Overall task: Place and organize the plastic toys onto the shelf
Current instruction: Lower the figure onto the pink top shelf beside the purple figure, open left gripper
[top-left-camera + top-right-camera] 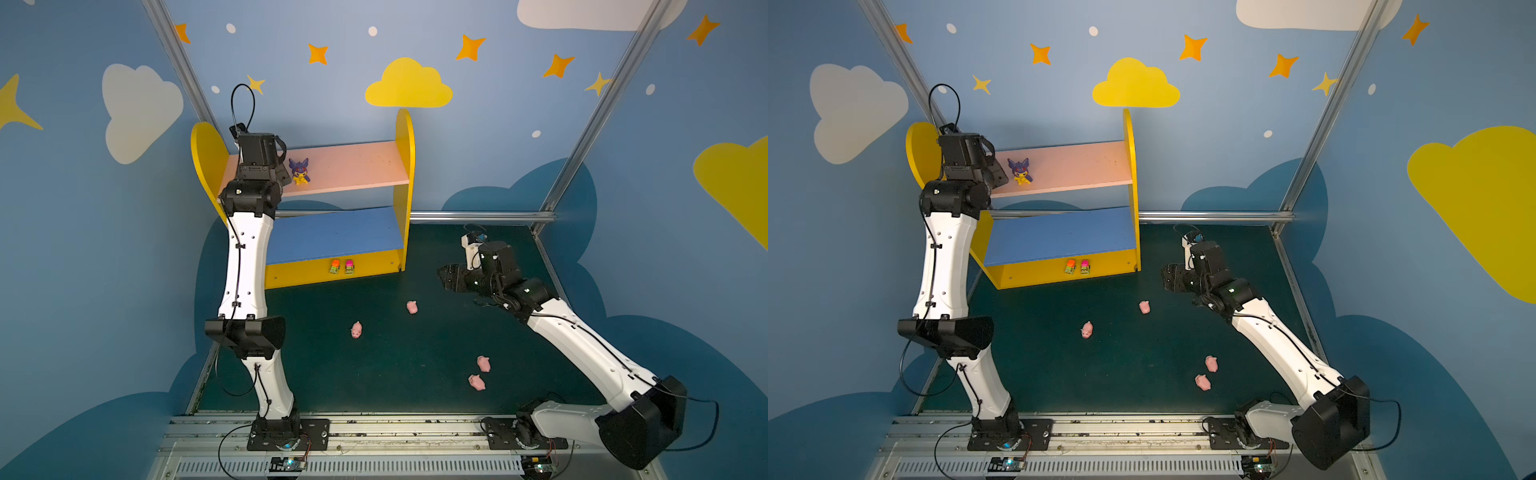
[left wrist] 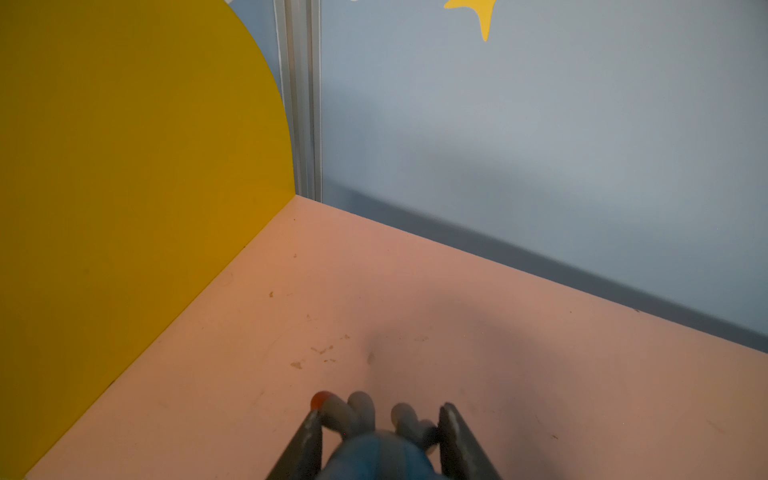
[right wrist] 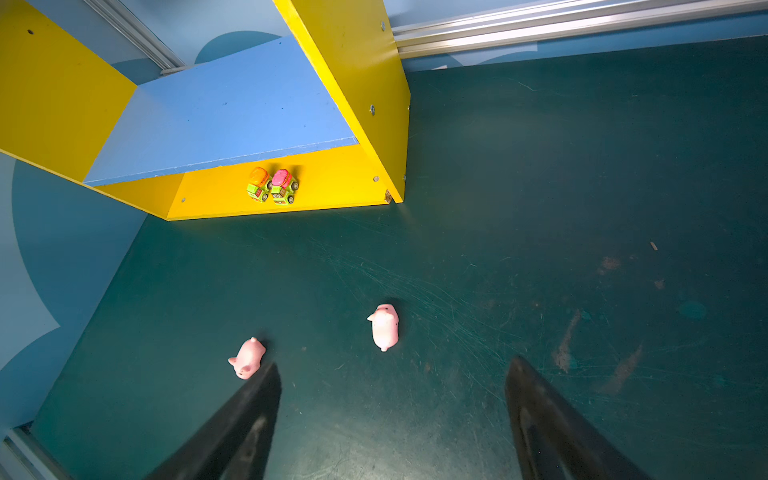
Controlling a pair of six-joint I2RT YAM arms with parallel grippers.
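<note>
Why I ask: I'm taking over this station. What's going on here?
The left gripper is at the shelf, over its pink upper board, fingers either side of a blue-hooded figurine; whether it grips is unclear. A purple-hooded figurine stands beside it. Two cars sit on the yellow base. Four pigs lie on the green table, with the right gripper open above it.

Pink upper board (image 1: 353,166) is free right of the purple-hooded figurine (image 1: 299,170); the left gripper (image 1: 286,176) occupies its left end. Blue lower board (image 1: 332,232) is unobstructed. Two cars (image 1: 336,266) stand at the yellow base's (image 1: 299,278) front.
</note>
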